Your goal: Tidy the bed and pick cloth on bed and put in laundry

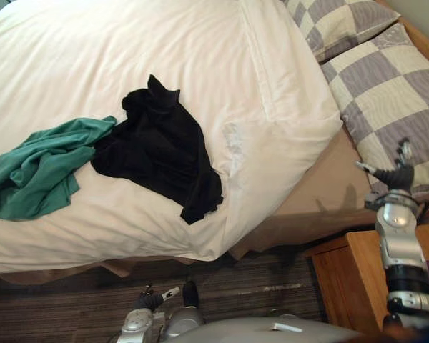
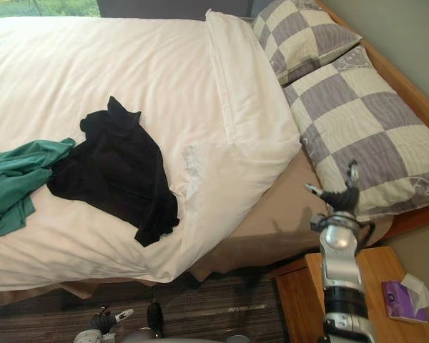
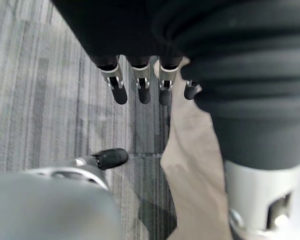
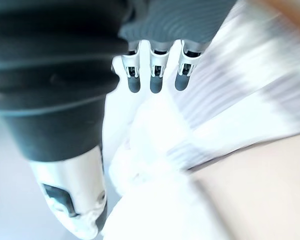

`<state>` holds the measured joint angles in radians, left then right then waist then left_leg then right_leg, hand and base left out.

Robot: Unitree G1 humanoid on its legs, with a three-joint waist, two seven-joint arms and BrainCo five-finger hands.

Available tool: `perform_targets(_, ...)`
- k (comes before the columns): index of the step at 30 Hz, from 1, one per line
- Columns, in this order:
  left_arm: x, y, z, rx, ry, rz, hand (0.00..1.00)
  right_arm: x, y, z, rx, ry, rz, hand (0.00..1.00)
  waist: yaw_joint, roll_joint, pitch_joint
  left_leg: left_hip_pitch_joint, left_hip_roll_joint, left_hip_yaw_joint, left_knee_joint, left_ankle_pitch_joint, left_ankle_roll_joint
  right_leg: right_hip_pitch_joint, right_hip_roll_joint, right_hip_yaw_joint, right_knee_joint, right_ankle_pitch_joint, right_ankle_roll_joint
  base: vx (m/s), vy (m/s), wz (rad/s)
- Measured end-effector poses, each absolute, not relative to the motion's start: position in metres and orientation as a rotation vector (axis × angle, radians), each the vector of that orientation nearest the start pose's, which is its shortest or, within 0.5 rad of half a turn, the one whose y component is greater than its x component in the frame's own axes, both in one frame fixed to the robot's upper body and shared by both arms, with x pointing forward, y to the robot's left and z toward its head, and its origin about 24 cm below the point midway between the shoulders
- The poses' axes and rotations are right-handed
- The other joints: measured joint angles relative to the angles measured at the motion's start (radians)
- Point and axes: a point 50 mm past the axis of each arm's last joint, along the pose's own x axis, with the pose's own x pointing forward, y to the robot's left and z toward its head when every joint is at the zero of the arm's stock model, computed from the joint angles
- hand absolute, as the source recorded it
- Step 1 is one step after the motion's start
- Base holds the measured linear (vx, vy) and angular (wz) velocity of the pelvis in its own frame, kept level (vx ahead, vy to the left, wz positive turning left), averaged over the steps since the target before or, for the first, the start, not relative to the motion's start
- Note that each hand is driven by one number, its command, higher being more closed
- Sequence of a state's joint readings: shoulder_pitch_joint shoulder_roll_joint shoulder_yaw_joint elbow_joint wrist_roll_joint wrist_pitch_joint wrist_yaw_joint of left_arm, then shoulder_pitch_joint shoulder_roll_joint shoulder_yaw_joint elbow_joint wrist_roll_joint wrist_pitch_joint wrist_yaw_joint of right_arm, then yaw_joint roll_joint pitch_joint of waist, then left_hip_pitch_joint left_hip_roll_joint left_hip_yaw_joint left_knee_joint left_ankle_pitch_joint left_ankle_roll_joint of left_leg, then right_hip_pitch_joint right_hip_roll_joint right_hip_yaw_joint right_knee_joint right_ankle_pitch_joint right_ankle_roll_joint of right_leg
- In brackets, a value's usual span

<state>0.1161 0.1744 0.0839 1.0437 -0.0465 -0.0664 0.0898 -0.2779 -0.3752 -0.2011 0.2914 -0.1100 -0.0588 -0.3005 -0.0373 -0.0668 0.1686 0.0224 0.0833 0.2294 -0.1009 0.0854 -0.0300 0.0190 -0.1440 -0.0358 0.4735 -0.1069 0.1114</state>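
Can't see the left end of the green cloth [image 2: 14,182], cut off at the edge. Same for the right side of the near checked pillow [image 1: 393,107]. Too small to tell what the purple thing [image 2: 399,299] on the wooden stand [image 2: 379,264] is.

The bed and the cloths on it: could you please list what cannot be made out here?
Green cloth: right eye view, left part cut off by the edge.
Black cloth: crumpled; its folds hide what garment it is.
Purple packet on the nightstand: too small to identify.
Far pillow: left eye view, top cut off by the edge.
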Motion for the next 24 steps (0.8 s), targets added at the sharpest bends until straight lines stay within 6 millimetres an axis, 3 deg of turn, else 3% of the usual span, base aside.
perform_targets(1,0.082,0.234,-0.155,0.128,1.083,0.289,0.0,0.298,-0.273,0.097,-0.43,-0.146,-0.485,0.0,0.0,-0.001,0.003,0.01,0.0,0.0,0.0,-0.003,0.003,-0.024,-0.002,0.006,0.057,0.013,-0.012,0.07,-0.004,0.02)
perform_targets(2,0.077,0.234,-0.156,0.127,1.098,0.289,0.0,0.302,-0.264,0.1,-0.459,-0.166,-0.45,0.0,0.001,0.01,0.015,0.033,0.014,-0.013,0.0,-0.016,0.01,-0.068,0.002,0.027,0.169,-0.018,-0.051,0.05,-0.02,0.08)
perform_targets(4,0.073,0.231,-0.158,0.119,1.11,0.291,0.0,0.305,-0.254,0.107,-0.479,-0.204,-0.406,0.0,0.0,0.022,0.023,0.035,0.02,-0.025,0.0,-0.028,0.017,-0.117,0.011,0.025,0.14,-0.137,-0.045,0.02,-0.034,0.32)
perform_targets(5,0.073,0.232,-0.158,0.118,1.111,0.295,0.0,0.307,-0.249,0.111,-0.503,-0.222,-0.387,0.0,0.0,0.019,0.027,0.036,0.022,-0.042,0.0,-0.031,0.014,-0.139,0.022,0.033,0.063,-0.148,-0.054,0.01,-0.051,0.4)
perform_targets(6,0.072,0.232,-0.158,0.118,1.112,0.294,0.0,0.307,-0.249,0.112,-0.511,-0.227,-0.381,0.0,0.0,0.019,0.027,0.035,0.024,-0.049,0.0,-0.032,0.013,-0.145,0.028,0.039,0.027,-0.148,-0.054,0.03,-0.137,0.44)
perform_targets(7,0.071,0.23,-0.158,0.115,1.114,0.292,0.0,0.307,-0.248,0.116,-0.543,-0.244,-0.368,0.0,-0.001,0.014,0.024,0.033,0.018,-0.068,0.0,-0.038,-0.009,-0.145,0.041,0.066,-0.117,-0.114,-0.038,0.05,-0.19,0.51)
perform_targets(8,0.069,0.236,-0.157,0.131,1.113,0.297,0.0,0.307,-0.246,0.122,-0.582,-0.272,-0.35,0.0,-0.001,-0.024,0.017,0.032,-0.015,-0.079,-0.001,-0.036,-0.026,-0.142,0.028,0.103,-0.241,-0.017,-0.037,0.06,-0.206,0.59)
perform_targets(9,0.07,0.237,-0.157,0.136,1.115,0.298,0.0,0.307,-0.247,0.125,-0.598,-0.283,-0.349,0.0,-0.005,-0.023,0.024,0.035,-0.017,-0.089,-0.001,-0.036,-0.03,-0.133,0.026,0.1,-0.23,-0.026,-0.024,0.09,-0.159,0.46)
perform_targets(11,0.065,0.224,-0.16,0.132,1.126,0.267,0.0,0.307,-0.245,0.131,-0.638,-0.304,-0.322,0.0,-0.002,0.027,0.018,0.028,0.023,-0.1,0.0,-0.034,-0.059,-0.129,0.059,0.071,-0.266,-0.035,-0.031,0.13,-0.126,0.13)
perform_targets(14,0.062,0.219,-0.162,0.124,1.132,0.258,0.0,0.308,-0.233,0.124,-0.677,-0.29,-0.254,0.0,-0.004,0.061,0.009,0.029,0.057,-0.109,0.0,-0.04,-0.075,-0.106,0.09,0.046,-0.297,-0.023,-0.038,0.15,-0.136,0.01)
perform_targets(18,0.063,0.221,-0.161,0.145,1.127,0.245,0.0,0.31,-0.207,0.11,-0.708,-0.266,-0.121,0.0,-0.006,0.055,0.01,0.03,0.074,-0.13,0.0,-0.052,-0.091,-0.078,0.104,0.023,-0.325,-0.012,-0.043,0.16,-0.069,0.12)
perform_targets(24,0.065,0.221,-0.16,0.178,1.122,0.215,0.0,0.319,-0.175,0.089,-0.78,-0.219,0.027,0.0,0.002,0.053,0.01,0.023,0.055,-0.129,0.0,-0.053,-0.093,-0.069,0.09,0.023,-0.345,-0.009,-0.039,0.08,0.011,0.07)
